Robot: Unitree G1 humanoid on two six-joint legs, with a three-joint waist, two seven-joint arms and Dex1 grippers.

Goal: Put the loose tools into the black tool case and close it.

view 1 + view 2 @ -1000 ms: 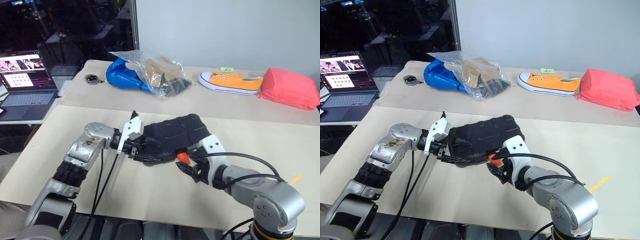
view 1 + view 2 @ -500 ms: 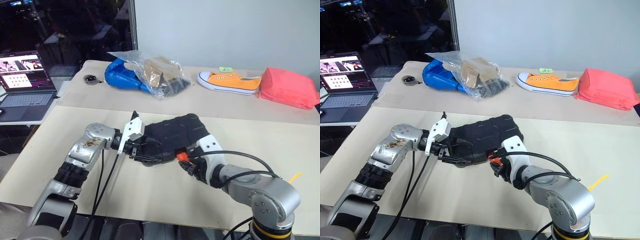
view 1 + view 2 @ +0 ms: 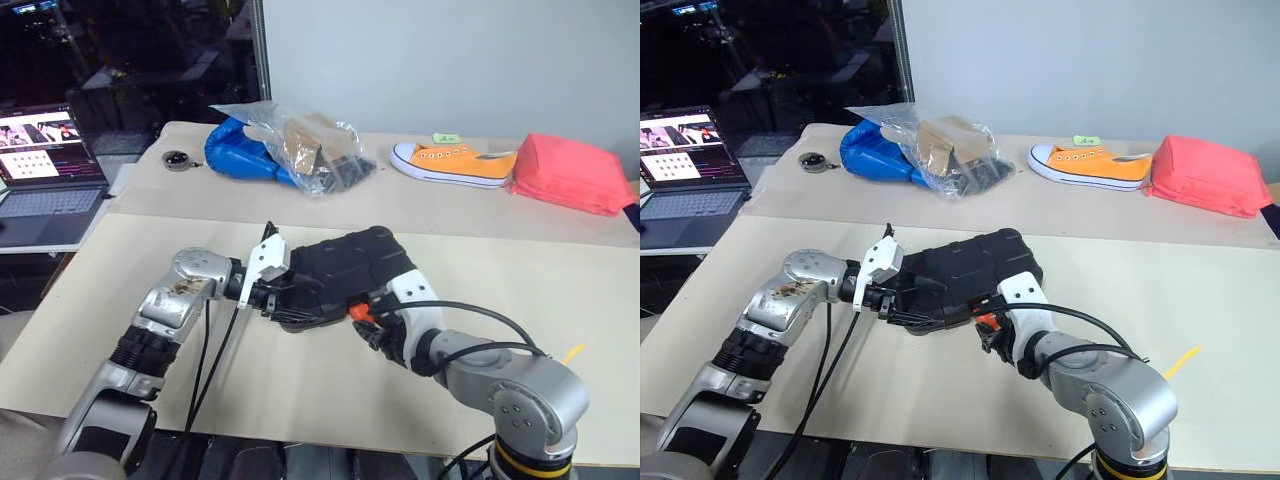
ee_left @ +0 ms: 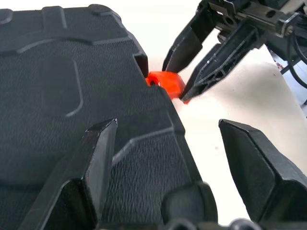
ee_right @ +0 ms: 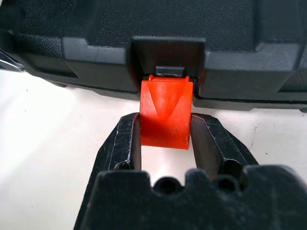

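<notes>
The black tool case [image 3: 350, 262] lies with its lid down on the near table. Its orange latch [image 5: 165, 112] sticks out from the front edge. My right gripper [image 5: 165, 122] is shut on the latch, one finger on each side, as the left wrist view also shows [image 4: 175, 81]. My left gripper [image 4: 165, 125] is open and straddles the case's left corner [image 3: 283, 300]; one finger rests over the lid and the other hangs beside the edge. A small grey ring [image 3: 182, 159] lies on the far table; other loose tools are hidden.
On the far table lie a blue boxing glove partly under a clear plastic bag [image 3: 315, 140], an orange shoe [image 3: 455, 163] and a red pouch [image 3: 575, 175]. An open laptop [image 3: 45, 170] stands at the left. A yellow strip [image 3: 572, 352] lies near the right edge.
My right gripper has narrowed and closed on the orange latch. The left gripper has kept still. The camera has shifted slightly.
</notes>
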